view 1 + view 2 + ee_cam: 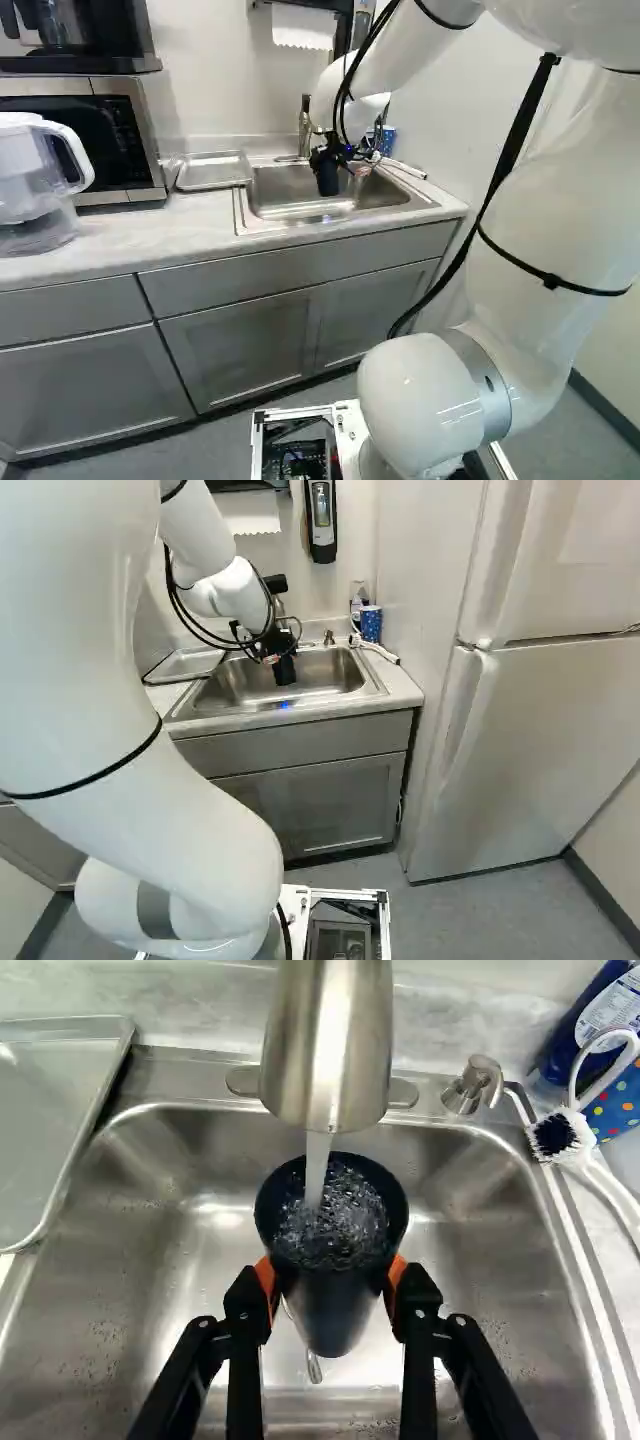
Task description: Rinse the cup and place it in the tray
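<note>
Pinches the dark cup (332, 1315) in the gripper (280, 642), with an orange pad (265, 1278) pressed to each of two opposite sides. Holds it mouth up over the sink (130, 1260), under the faucet (330, 1050). Takes a stream of water (316, 1170) from the spout into the cup, churning inside. Runs close to the spout at the cup's far rim; cannot tell how wide a gap. Has bare steel basin between the fingers and both side walls, so more open room sideways than ahead. Reaches in past the near edge of the countertop (150, 232).

Finds the tray (213, 172) just beside the sink's left rim, well apart from the cup, between sink and microwave (160, 125). Meets a white brush (555, 1136), a blue spotted mug (616, 1102) and a blue bottle (600, 1030) by the far right corner of the sink, well apart from the fingers. Leads on, farther right, to the refrigerator (540, 740).
</note>
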Robot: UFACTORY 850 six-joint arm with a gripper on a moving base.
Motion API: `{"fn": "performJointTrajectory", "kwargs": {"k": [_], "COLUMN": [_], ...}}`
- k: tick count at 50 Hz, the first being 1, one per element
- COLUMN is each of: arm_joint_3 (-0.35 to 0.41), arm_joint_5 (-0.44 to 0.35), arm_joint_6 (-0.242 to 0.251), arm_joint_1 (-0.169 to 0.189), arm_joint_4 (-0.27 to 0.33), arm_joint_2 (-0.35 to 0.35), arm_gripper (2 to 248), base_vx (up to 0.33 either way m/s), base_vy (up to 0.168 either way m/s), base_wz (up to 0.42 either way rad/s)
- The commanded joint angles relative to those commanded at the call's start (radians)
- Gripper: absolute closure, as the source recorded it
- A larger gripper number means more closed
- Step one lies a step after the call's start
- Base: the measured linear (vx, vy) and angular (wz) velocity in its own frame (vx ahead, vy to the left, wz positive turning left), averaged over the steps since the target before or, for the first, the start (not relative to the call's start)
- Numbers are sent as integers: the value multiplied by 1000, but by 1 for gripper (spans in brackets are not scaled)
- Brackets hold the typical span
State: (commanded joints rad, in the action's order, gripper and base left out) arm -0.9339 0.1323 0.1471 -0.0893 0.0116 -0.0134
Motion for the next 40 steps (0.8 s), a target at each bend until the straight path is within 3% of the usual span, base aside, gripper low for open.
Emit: {"fn": "performJointTrajectory", "kwargs": {"k": [40], "arm_joint_3": [-1], "arm_joint_5": [0], "arm_joint_6": [0], "arm_joint_1": [-9], "arm_joint_4": [0], "arm_joint_2": [-1], "arm_gripper": [128], "base_vx": [0], "base_vy": [0], "base_wz": [0]}}
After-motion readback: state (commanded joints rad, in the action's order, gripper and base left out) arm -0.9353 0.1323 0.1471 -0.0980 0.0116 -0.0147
